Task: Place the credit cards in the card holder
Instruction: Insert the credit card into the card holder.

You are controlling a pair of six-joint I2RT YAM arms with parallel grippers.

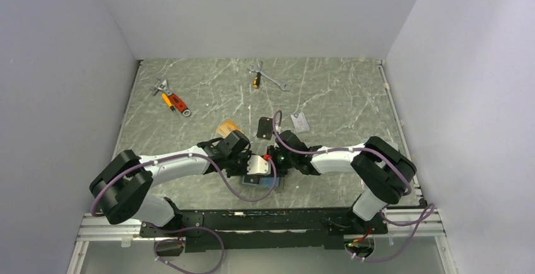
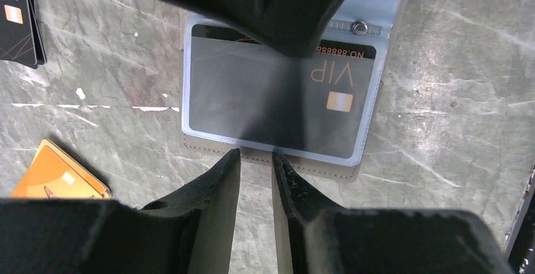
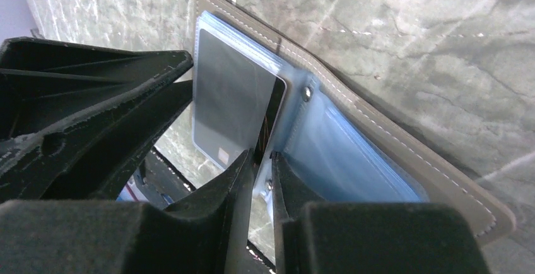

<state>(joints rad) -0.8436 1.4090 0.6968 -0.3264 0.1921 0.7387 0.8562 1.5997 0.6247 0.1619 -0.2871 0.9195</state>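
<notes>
Jaws of right gripper [image 3: 262, 157] narrow, not yet closed on a clear pocket leaf of open card holder [image 3: 391, 154] on table [image 2: 441, 97]; left gripper [image 2: 257, 155] narrow, empty, at its near edge; black VIP card [image 2: 340, 78] inside; orange card [image 2: 53, 176] lying beside; next, probably close jaws, fetch it.

Stray tools lie at the far end of a grey-green marbled tabletop [image 1: 340, 97] enclosed by white walls [image 1: 252, 9]: a silver wrench [image 1: 277, 82] beside a small yellow-and-black-handled tool [image 1: 256, 80], and, far left, a red-and-orange-handled tool [image 1: 176, 103] by a small silver spanner [image 1: 161, 87].
</notes>
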